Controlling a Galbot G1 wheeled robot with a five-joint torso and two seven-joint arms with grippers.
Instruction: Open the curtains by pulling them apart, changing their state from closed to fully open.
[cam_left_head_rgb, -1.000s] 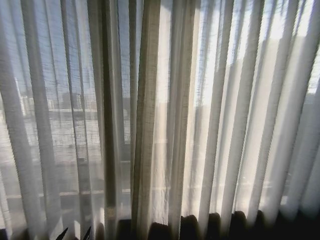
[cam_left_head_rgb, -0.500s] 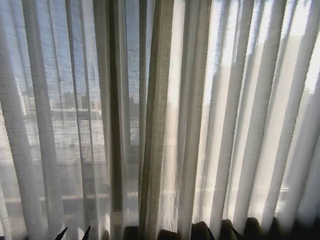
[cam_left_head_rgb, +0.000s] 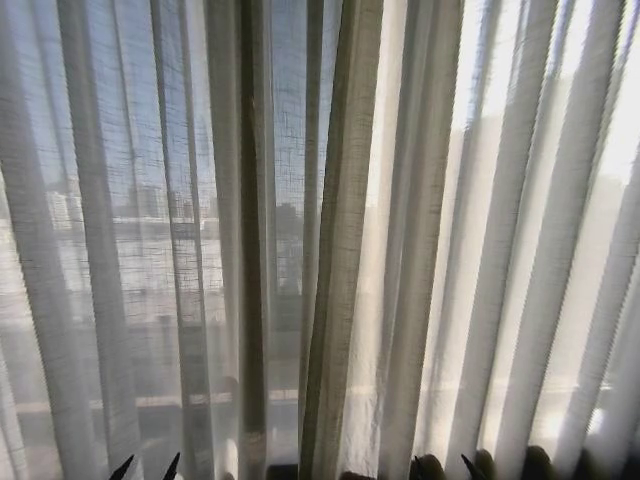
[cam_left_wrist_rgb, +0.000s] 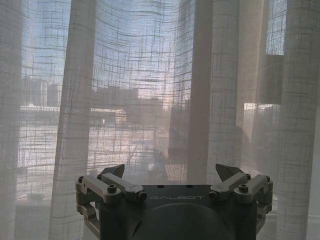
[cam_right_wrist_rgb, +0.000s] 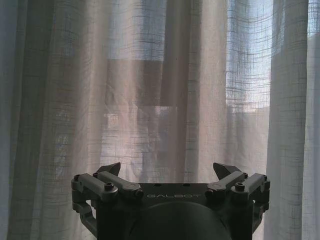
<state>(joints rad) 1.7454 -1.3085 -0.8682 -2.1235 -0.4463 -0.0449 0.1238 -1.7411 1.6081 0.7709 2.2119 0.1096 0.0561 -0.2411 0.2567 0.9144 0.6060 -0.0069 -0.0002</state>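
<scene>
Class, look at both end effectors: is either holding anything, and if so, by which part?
Nothing is held. The left end effector and right end effector are open, facing the curtains without gripping them.

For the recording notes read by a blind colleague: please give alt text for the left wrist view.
The left gripper faces the closed curtains with its fingers spread open and nothing between them. The sheer cream fabric hangs in vertical pleats, backlit, with blurred buildings showing through the weave.
</scene>
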